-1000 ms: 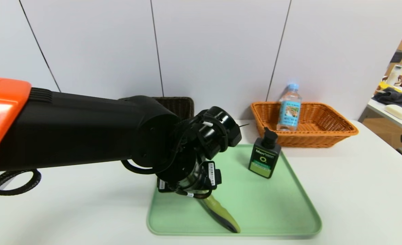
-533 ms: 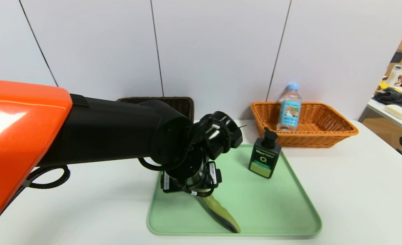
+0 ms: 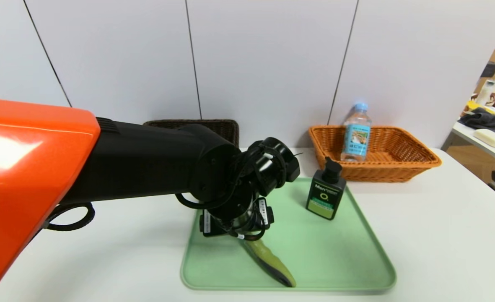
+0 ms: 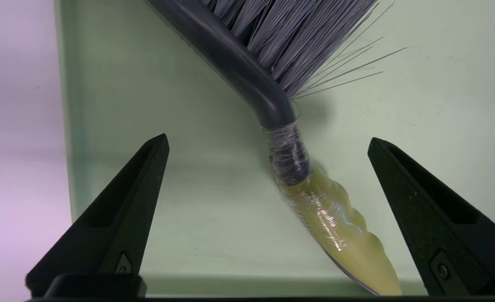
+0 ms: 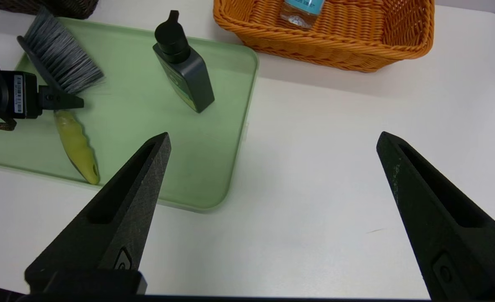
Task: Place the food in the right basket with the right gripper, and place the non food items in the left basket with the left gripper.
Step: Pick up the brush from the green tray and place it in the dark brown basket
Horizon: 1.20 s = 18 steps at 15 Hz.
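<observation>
The scrub brush [image 4: 327, 209] lies on the green tray [image 3: 335, 260], its olive handle [image 3: 272, 262] pointing to the tray's front edge. My left gripper [image 4: 268, 138] hangs open just above it, one finger either side of the neck where handle meets grey bristles, touching nothing. The black pump bottle [image 3: 326, 191] stands upright at the tray's back right. The water bottle [image 3: 356, 134] stands upright in the orange right basket [image 3: 419, 161]. The dark left basket [image 3: 218, 126] is partly hidden behind my left arm. My right gripper [image 5: 272, 135] is open and empty over bare table right of the tray.
The baskets stand against a white panel wall at the back of the white table [image 3: 440, 235]. A separate side table [image 3: 490, 134] with cloth and small objects stands off to the far right.
My left arm has reached further in over the tray, and its gripper has shifted slightly right and lower over the brush. Nothing else has moved.
</observation>
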Each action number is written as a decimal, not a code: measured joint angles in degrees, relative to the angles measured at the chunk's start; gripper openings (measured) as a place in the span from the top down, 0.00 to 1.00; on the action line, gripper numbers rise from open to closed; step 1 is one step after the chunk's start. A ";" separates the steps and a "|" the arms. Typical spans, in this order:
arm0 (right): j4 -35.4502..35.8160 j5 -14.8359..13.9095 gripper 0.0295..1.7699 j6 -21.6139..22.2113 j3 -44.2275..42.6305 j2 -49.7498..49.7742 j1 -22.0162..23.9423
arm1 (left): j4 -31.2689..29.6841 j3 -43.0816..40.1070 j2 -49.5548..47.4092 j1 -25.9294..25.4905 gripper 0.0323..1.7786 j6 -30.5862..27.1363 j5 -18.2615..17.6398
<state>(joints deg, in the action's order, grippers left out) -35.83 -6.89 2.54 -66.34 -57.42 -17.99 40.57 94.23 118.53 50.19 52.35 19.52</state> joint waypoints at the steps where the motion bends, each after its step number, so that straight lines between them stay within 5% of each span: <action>1: 0.00 0.00 0.04 -0.04 0.00 0.09 0.00 | 0.00 0.20 0.27 -0.02 0.05 -0.01 0.00; 7: -0.11 -0.02 0.04 -0.09 0.05 0.67 0.00 | 0.05 1.61 2.23 -0.52 0.06 0.68 0.13; 10: 0.00 0.00 0.04 -0.11 0.61 0.76 0.00 | 0.16 1.68 2.83 -1.00 0.35 0.77 0.13; 14: 0.00 0.09 0.04 -0.15 0.80 0.95 0.00 | 0.16 1.99 3.39 -1.33 0.60 0.82 0.13; 15: -0.02 0.09 0.04 -0.15 0.80 1.05 0.00 | 0.05 2.05 3.50 -1.40 0.83 0.95 0.07; 18: 0.09 0.09 0.04 -0.23 0.52 1.33 0.00 | 0.09 2.02 3.74 -1.43 0.84 0.96 0.18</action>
<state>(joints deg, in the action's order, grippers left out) -35.74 -6.80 2.30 -65.82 -56.09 -17.99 40.66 96.26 122.27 48.76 53.31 19.70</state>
